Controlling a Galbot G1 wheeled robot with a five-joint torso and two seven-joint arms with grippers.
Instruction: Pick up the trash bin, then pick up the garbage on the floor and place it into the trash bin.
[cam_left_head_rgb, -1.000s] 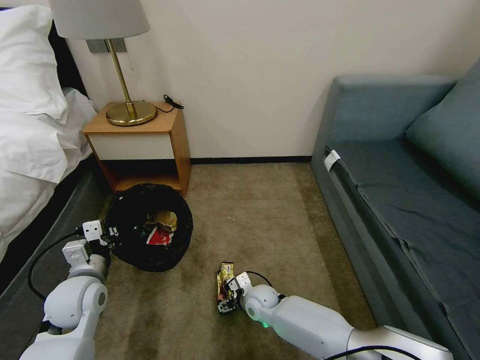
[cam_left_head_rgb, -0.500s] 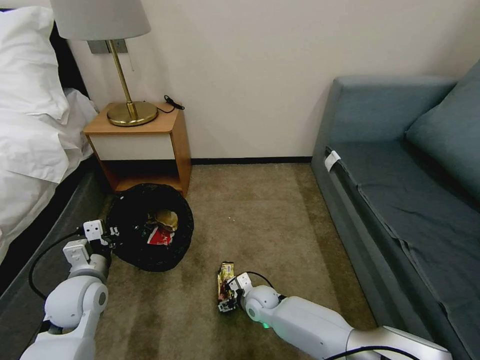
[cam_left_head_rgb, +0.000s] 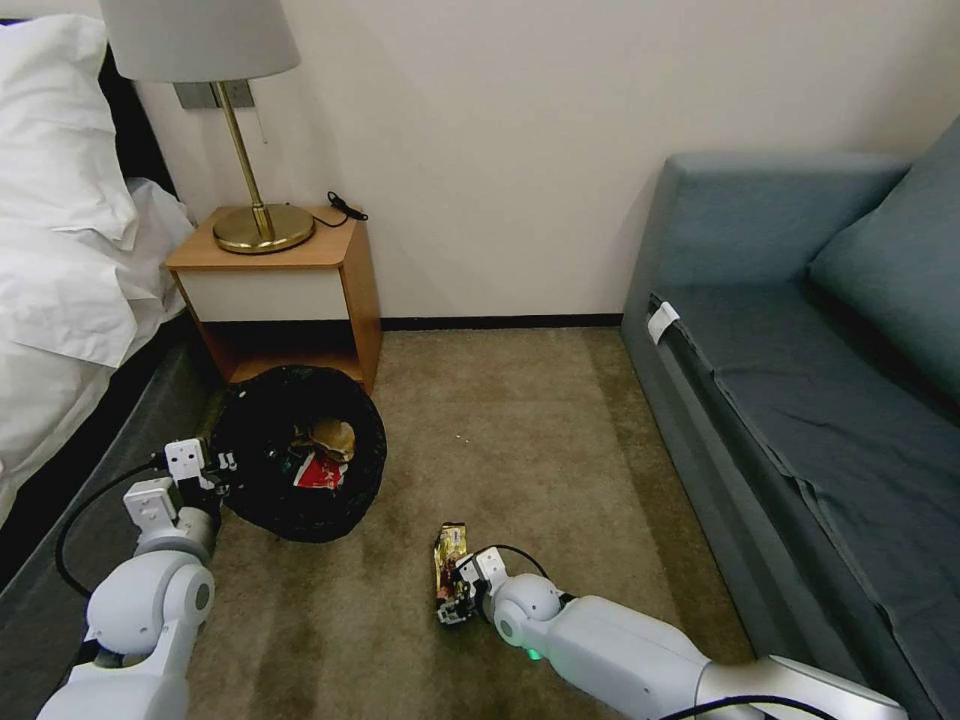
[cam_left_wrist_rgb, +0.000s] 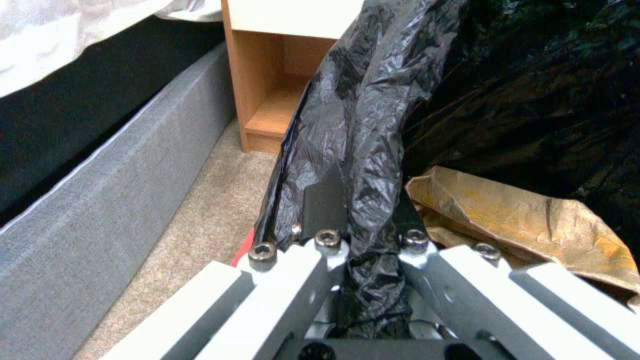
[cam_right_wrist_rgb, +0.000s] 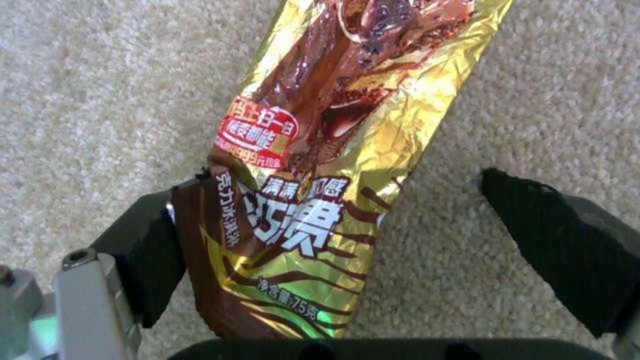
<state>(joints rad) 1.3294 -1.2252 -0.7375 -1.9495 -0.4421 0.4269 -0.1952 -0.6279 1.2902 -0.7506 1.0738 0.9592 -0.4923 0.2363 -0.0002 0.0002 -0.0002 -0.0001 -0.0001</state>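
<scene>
A bedroom, hotel-like: a bed (cam_left_head_rgb: 60, 260) with white linen, a wooden nightstand (cam_left_head_rgb: 285, 295) bearing a brass lamp (cam_left_head_rgb: 250, 190), a grey-blue sofa (cam_left_head_rgb: 800, 350), and beige carpet (cam_left_head_rgb: 520, 450) underfoot.

Head camera looks down at carpet (cam_left_head_rgb: 520, 420); wrist cameras sit close.

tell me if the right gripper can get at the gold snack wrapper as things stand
Probably yes. The right gripper is open low over the carpet, the gold snack wrapper lying between its pads, touching one, with nothing in the way.
</scene>
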